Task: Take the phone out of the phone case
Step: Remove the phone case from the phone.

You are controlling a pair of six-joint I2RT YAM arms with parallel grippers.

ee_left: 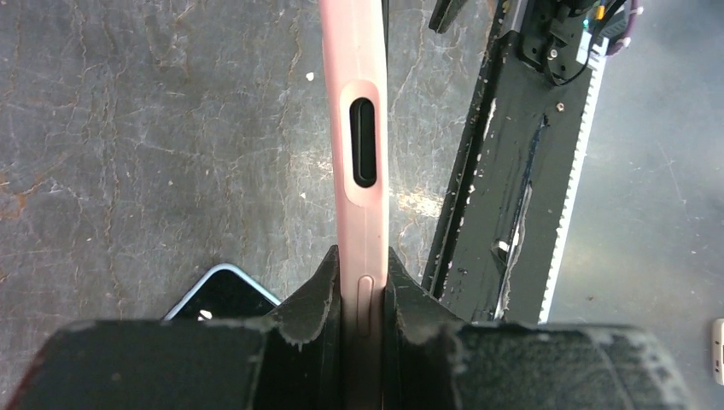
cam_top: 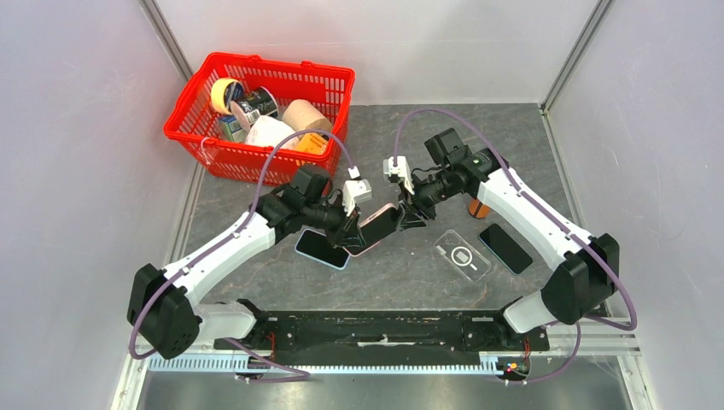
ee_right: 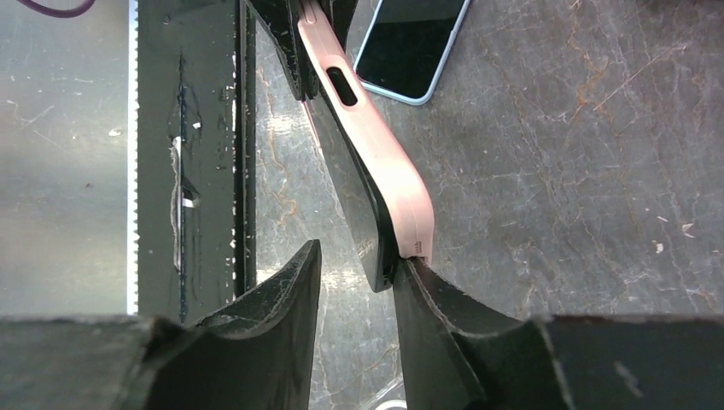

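Note:
A pink phone case (cam_top: 382,225) with a dark phone (ee_right: 359,201) in it hangs edge-up above the table's middle. My left gripper (ee_left: 364,280) is shut on one end of the pink phone case (ee_left: 362,128), a finger on each flat side. My right gripper (ee_right: 357,263) stands open at the far end. Its right fingertip (ee_right: 413,278) touches the corner where the phone's edge has parted a little from the pink phone case (ee_right: 380,154). The left finger (ee_right: 294,273) is clear of both. In the top view the right gripper (cam_top: 414,213) meets the case from the right.
Under the left gripper a phone in a light blue case (cam_top: 323,248) lies screen-up. A clear case (cam_top: 462,254) and a bare black phone (cam_top: 505,248) lie to the right. A red basket (cam_top: 282,65) of goods stands at the back left. The black base rail (ee_left: 504,171) runs along the near edge.

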